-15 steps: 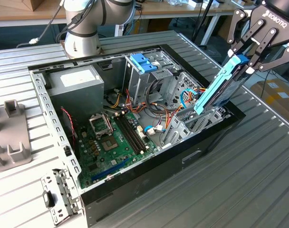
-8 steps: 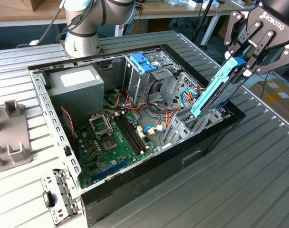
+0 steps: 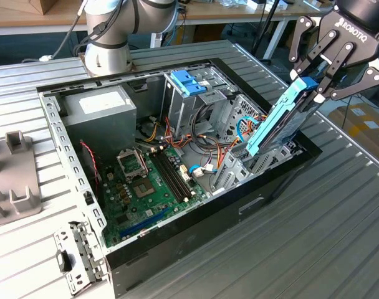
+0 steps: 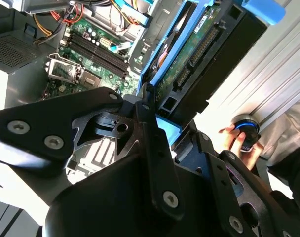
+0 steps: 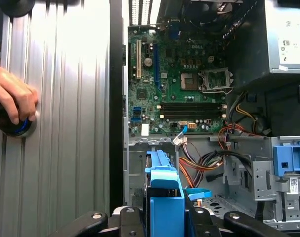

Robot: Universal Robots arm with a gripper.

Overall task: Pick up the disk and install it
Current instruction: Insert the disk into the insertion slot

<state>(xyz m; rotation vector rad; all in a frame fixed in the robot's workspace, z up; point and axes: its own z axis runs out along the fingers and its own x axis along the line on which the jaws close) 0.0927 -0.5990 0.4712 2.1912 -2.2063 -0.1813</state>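
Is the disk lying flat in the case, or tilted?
Tilted. In the exterior view the disk slants steeply, upper end clamped by the end effector, lower end down at the open computer case.

An open computer case (image 3: 264,187) is laid on the counter (image 3: 339,249). The motherboard (image 3: 146,193) is set on its floor, with the power supply (image 3: 99,112) behind it. At the exterior view's right, the disk (image 3: 283,115) is held tilted over the case's end by the gripper (image 3: 315,82).

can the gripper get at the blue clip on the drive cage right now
Probably not: the gripper is shut on the disk and so occupied, though nothing covers the blue clip from above.
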